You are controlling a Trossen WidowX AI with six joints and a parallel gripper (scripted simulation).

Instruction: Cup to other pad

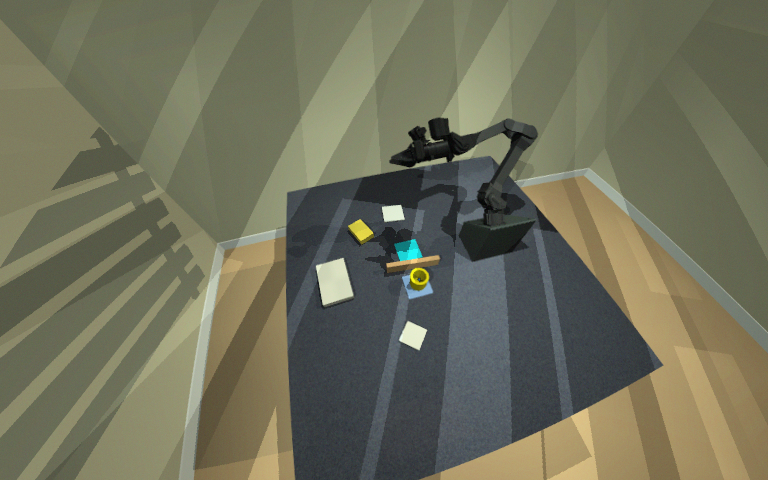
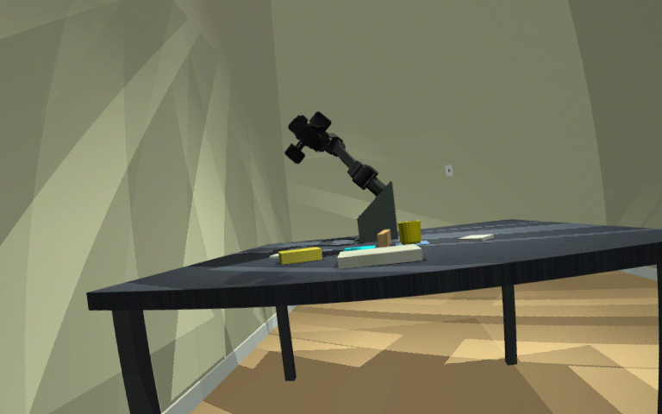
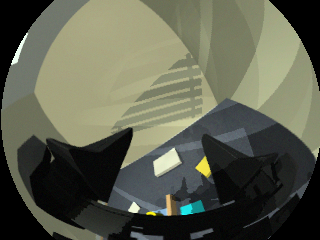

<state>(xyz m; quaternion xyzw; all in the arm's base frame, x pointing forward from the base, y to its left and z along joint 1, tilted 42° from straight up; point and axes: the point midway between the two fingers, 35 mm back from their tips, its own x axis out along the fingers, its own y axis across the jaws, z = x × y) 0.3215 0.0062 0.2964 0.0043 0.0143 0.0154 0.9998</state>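
Observation:
The yellow cup (image 1: pixel 417 277) (image 2: pixel 409 231) stands upright on the light blue pad (image 1: pixel 417 293) (image 2: pixel 424 242). Dark contents show inside it, but single marbles cannot be made out. In the wrist view only a bit of its rim shows at the bottom edge. The cyan pad (image 1: pixel 408 249) (image 2: pixel 359 248) (image 3: pixel 193 207) lies bare on the other side of a low wooden bar (image 1: pixel 413 264) (image 2: pixel 384 238) (image 3: pixel 171 204). My gripper (image 3: pixel 168 135) is open and empty, with its fingers wide apart. It is high above the table, well away from the cup.
A yellow block (image 1: pixel 360 231) (image 2: pixel 300 255) (image 3: pixel 204 167) and a larger cream block (image 1: pixel 334 281) (image 2: pixel 380 256) (image 3: pixel 167 162) lie on the dark table. White squares lie beyond the cyan pad (image 1: pixel 393 213) and beyond the blue pad. The wooden bar stands between the two pads.

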